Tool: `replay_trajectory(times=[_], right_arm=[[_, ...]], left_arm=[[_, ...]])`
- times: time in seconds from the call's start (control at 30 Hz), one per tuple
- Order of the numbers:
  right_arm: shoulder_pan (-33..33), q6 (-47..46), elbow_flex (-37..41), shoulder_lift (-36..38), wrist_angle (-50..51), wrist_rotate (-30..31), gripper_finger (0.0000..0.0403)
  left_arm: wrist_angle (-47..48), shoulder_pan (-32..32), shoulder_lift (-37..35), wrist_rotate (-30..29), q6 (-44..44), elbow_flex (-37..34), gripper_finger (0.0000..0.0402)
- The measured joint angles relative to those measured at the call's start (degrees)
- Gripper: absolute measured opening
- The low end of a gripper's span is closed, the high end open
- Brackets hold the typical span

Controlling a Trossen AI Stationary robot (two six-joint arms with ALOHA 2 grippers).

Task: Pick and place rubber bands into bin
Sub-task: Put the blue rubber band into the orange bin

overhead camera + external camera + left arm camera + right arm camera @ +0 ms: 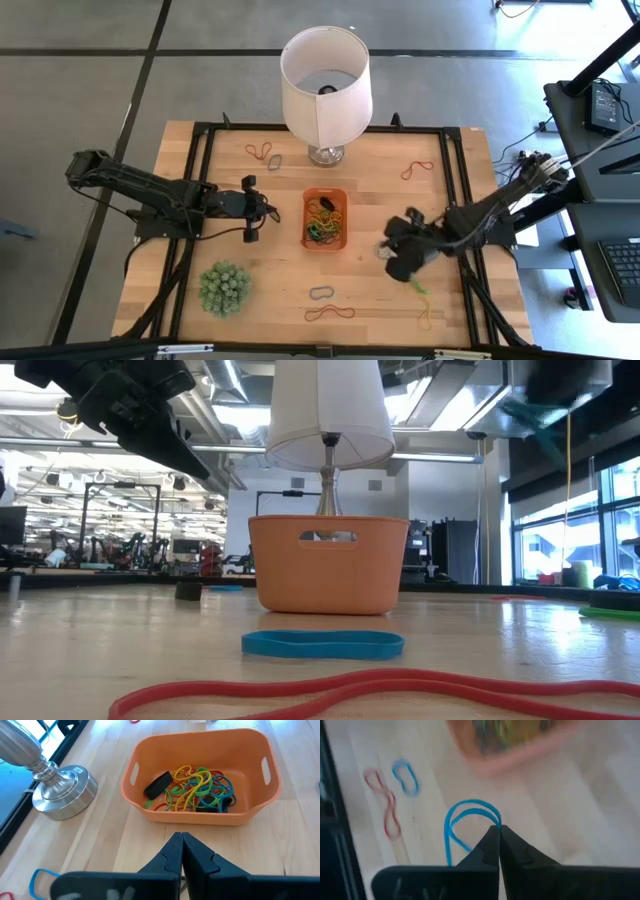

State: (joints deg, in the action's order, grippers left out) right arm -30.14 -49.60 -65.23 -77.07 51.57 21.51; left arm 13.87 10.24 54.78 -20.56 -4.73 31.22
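Observation:
The orange bin stands mid-table and holds several rubber bands in yellow, green, red and black. My left gripper hangs shut and empty just left of the bin, pointing at it. My right gripper is right of the bin, above the table, shut on a blue-green rubber band. Loose rubber bands lie flat on the table: a blue-grey one and a red one near the front edge, and a yellow one at the front right. My right gripper pinches the blue-green band at one spot on its loop, between the two fingertips. The fingers slant down from the table's right. The rest of the loop curls free beside the fingers, slack and clear of the table.
A lamp with a white shade stands behind the bin on a metal base. A spiky green ball plant sits at the front left. More bands lie at the back left and back right.

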Motion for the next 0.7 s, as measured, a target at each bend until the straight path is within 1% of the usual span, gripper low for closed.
replay_trajectory(times=[0.17, 0.33, 0.57, 0.7], right_arm=[[8.44, 11.33, -2.89, -0.40, -8.82, -0.34, 0.0001], [15.90, 20.72, -5.95, -3.68, -15.58, -5.85, 0.0001], [22.78, 30.12, -14.42, -15.48, -15.71, -12.02, 0.0000], [25.22, 33.20, -20.21, -23.92, -13.84, -12.71, 0.0000]], left_arm=[[0.02, 0.00, 0.00, -0.02, 1.53, 0.00, 0.0006], [0.02, 0.00, 0.00, -0.02, 1.57, 0.00, 0.0006], [0.02, 0.00, 0.00, 0.00, 2.26, 0.00, 0.0006], [0.00, 0.00, 0.00, 0.00, 2.43, 0.00, 0.0006]])
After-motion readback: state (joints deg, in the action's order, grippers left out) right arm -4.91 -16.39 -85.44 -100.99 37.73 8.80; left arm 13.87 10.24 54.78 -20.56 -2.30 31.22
